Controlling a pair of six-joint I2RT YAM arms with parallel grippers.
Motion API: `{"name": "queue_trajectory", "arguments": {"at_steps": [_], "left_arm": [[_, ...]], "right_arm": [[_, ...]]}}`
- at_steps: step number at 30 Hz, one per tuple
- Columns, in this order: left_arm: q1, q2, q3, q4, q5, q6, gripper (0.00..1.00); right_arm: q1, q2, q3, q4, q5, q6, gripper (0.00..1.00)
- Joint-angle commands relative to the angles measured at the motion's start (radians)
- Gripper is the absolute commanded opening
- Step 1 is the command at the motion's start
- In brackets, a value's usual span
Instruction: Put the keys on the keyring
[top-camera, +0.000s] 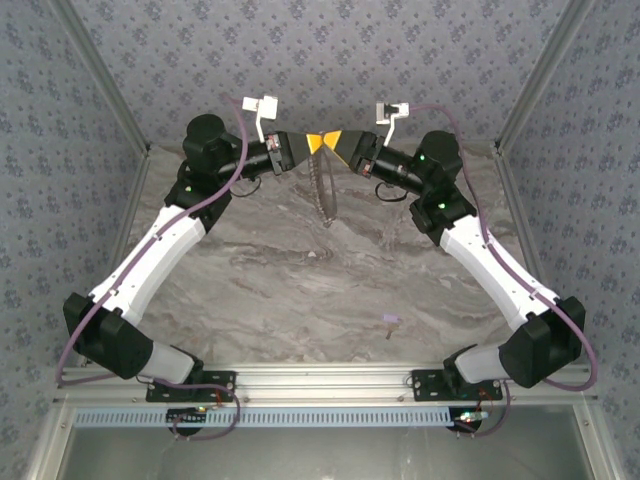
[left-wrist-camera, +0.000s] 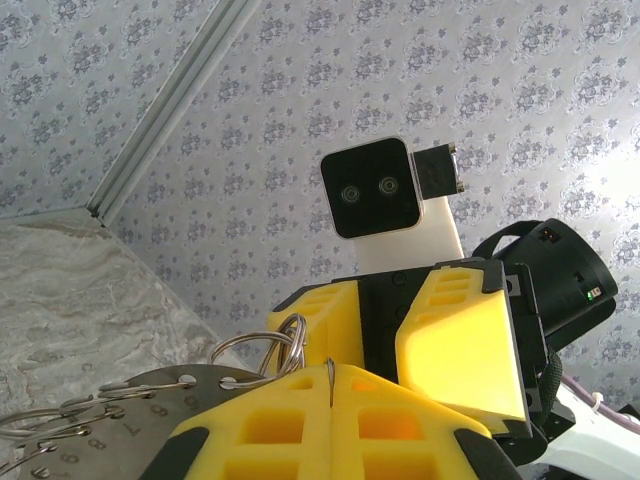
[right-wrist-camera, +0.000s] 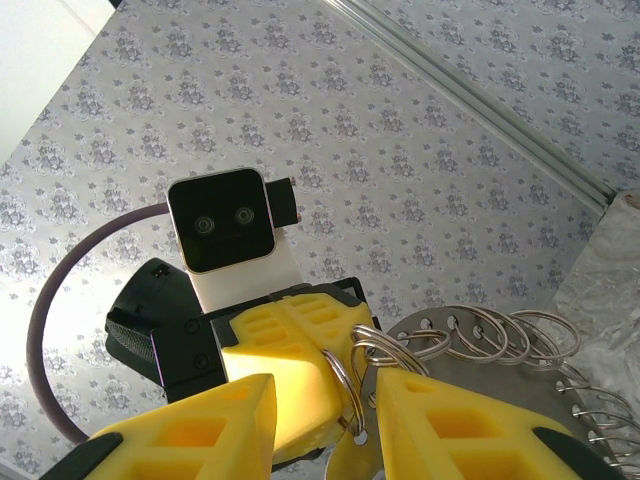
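Above a grey marbled table (top-camera: 300, 290), walled by blue-grey patterned wallpaper (top-camera: 330, 60), both arms meet tip to tip at the far middle. Left gripper (left-wrist-camera: 330, 380) is pressed fully closed on the edge of the keyring (top-camera: 322, 190), which hangs between them. Right gripper (right-wrist-camera: 326, 400) stands partly open around a small ring (right-wrist-camera: 345, 385) on the keyring's rim; whether it touches, I cannot tell. One lilac key (top-camera: 391, 320) lies on the table, well apart.
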Motion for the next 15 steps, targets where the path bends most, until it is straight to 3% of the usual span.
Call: {"name": "queue_trajectory", "arguments": {"at_steps": [1, 8, 12, 15], "left_arm": [[-0.003, -0.001, 0.050, 0.076, 0.028, -0.009, 0.00], [-0.003, 0.000, 0.053, 0.066, 0.022, -0.006, 0.00], [-0.002, 0.007, 0.061, 0.059, 0.022, -0.008, 0.00], [-0.003, 0.016, 0.081, 0.032, 0.025, -0.005, 0.00]], "right_arm": [[0.011, 0.015, 0.030, 0.035, -0.014, -0.011, 0.31], [0.025, 0.022, 0.040, 0.034, -0.051, -0.010, 0.15], [0.026, 0.021, 0.041, 0.025, -0.061, -0.015, 0.00], [0.020, 0.020, 0.038, 0.030, -0.057, -0.014, 0.00]]}}
